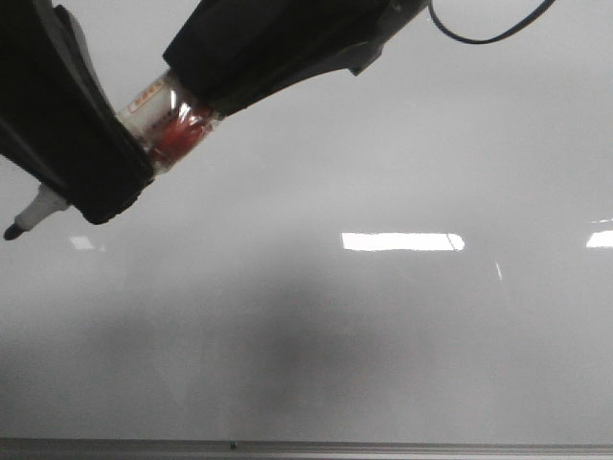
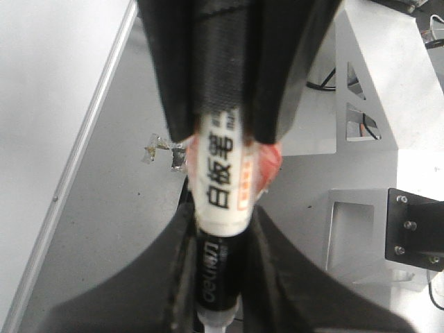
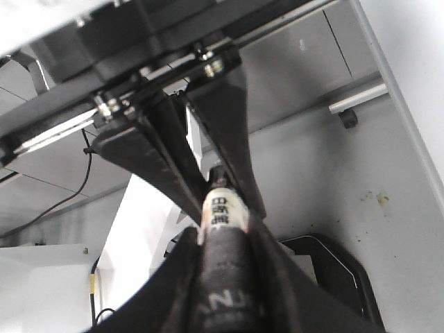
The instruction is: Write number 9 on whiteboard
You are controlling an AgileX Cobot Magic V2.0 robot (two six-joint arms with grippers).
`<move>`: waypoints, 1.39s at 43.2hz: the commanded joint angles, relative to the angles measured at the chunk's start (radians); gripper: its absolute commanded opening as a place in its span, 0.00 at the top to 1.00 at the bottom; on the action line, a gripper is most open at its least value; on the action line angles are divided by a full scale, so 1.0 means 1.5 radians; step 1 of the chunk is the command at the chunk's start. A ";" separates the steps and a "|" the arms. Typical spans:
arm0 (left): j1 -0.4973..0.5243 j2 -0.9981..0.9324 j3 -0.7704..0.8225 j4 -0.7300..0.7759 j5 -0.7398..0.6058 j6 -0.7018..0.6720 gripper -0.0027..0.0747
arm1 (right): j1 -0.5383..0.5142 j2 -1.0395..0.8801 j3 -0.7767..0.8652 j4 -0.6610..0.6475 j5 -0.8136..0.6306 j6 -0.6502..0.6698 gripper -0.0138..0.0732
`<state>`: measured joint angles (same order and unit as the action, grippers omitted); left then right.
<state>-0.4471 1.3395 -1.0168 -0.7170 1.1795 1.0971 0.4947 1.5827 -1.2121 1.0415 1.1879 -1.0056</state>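
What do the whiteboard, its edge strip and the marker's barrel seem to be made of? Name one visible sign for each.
The whiteboard looks like a glossy coated panel: it mirrors ceiling lights as bright rectangles.
The edge strip appears to be brushed metal, perhaps aluminium: dull grey with a straight ridge.
The marker seems to be smooth plastic with a printed white label; its sheen suggests this.

The marker (image 2: 222, 208) carries black Chinese characters "白板笔" on its white label and "deli" on its black section.

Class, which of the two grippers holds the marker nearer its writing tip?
The left gripper, behind the tip of the marker; the right gripper clamps its labelled rear.
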 commanded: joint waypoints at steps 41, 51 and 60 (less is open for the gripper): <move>-0.001 -0.201 0.187 -0.098 -0.279 -0.006 0.99 | -0.194 -0.162 0.176 0.224 -0.301 -0.124 0.92; -0.001 -0.339 0.286 -0.193 -0.385 0.035 0.99 | -0.194 -0.118 0.170 0.305 -0.347 -0.172 0.92; -0.001 -0.395 0.317 -0.200 -0.407 0.036 0.99 | -0.194 -0.072 0.153 0.320 -0.366 -0.190 0.92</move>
<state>-0.4471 0.7663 -0.5209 -0.9630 0.6099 1.1497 0.2018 1.4895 -0.9385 1.4551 0.6349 -1.2637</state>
